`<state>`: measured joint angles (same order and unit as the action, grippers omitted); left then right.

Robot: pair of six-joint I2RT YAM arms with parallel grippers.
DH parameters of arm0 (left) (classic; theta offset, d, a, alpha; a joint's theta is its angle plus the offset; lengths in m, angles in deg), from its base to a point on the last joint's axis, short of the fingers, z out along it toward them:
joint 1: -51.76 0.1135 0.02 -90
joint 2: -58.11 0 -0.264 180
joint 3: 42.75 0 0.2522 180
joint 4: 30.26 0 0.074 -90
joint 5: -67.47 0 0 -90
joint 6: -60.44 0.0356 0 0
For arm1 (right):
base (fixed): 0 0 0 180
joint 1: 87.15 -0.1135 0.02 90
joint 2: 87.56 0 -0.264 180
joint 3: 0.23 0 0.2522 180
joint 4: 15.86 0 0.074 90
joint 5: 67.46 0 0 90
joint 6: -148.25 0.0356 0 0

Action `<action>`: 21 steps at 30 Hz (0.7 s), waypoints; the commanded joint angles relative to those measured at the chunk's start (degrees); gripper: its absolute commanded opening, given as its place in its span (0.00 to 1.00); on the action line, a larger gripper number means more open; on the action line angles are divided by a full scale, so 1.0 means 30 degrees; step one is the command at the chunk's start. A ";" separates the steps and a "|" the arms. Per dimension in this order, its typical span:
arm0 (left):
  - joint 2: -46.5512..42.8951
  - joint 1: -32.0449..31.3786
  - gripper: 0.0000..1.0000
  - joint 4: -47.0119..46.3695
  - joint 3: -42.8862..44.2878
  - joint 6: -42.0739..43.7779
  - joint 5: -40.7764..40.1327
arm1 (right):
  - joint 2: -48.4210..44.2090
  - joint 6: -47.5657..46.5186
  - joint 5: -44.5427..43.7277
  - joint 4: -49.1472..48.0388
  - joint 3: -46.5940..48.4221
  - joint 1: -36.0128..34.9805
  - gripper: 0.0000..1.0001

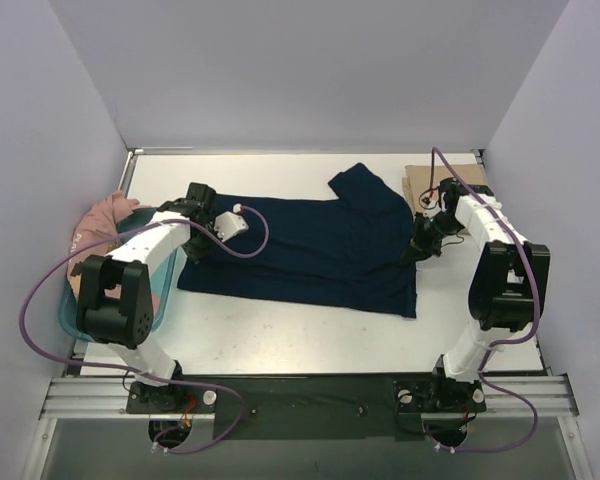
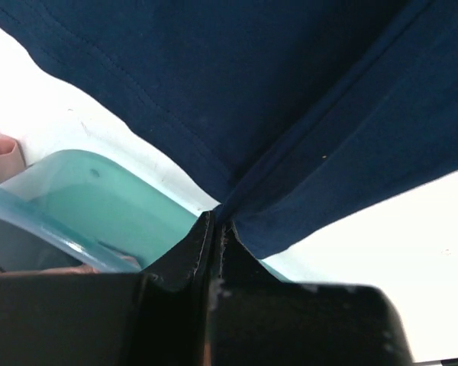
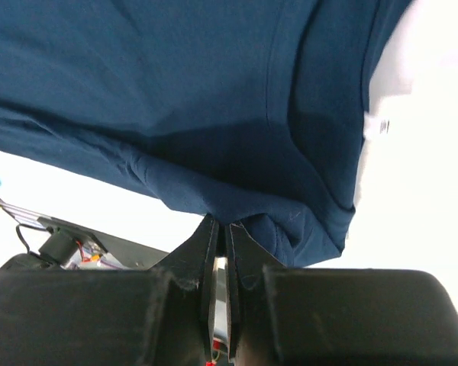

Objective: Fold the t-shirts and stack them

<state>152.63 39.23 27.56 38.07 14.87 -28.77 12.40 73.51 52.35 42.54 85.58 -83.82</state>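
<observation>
— Left gripper (image 2: 216,221) is clamping shut on a bunched edge of the navy t-shirt (image 1: 310,245), at the end lying just beside the teal tub (image 1: 68,318). Are you seeing the stitched hem running up from the pinch in your left wrist view?

— And your right gripper (image 3: 221,225) is closing on the same shirt at the end farthest from the tub, with a small fold of cloth gathering between the fingers. So you are holding both ends, and the body is lying spread on the table (image 1: 280,340) between them.

— That is looking like the start of a fold. You should be raising both ends together, at one height, so the cloth is stretching lightly and not sagging in the middle.

— I am thinking the tub side is the risky one. Your left fingers are working right next to its rim, so be lifting away from the tub before you are carrying anything across, or the hem may be catching on the plastic.

— The sleeve on the side facing away from your arms is sticking out loose. Be watching it as you are folding; it could be tucking under crookedly.

— The pink t-shirt (image 1: 100,220) is draping over the tub's far rim, and the tan piece of cardboard (image 1: 417,180) is sitting well apart from the tub, beyond the navy shirt. The pink shirt is waiting, so be laying this fold down square where a stack can be going.
</observation>
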 commanded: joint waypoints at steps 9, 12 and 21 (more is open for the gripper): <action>0.1687 0.0340 0.00 -0.2287 0.1933 -0.0951 -0.1286 | 0.2654 -0.0431 -0.0880 0.0031 0.3462 -0.0114 0.00; 0.1920 0.0340 0.00 -0.2730 0.1785 -0.0863 -0.1699 | 0.2890 -0.0402 -0.1115 0.0060 0.3727 -0.0115 0.00; 0.2595 0.0341 0.50 -0.2878 0.3449 -0.2151 -0.3221 | 0.2808 0.0503 -0.4326 0.0704 0.4489 -0.0408 0.49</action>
<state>160.30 39.82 21.39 42.62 11.46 -34.85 22.72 73.53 47.93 40.83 96.47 -84.52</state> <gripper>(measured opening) 0.449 0.403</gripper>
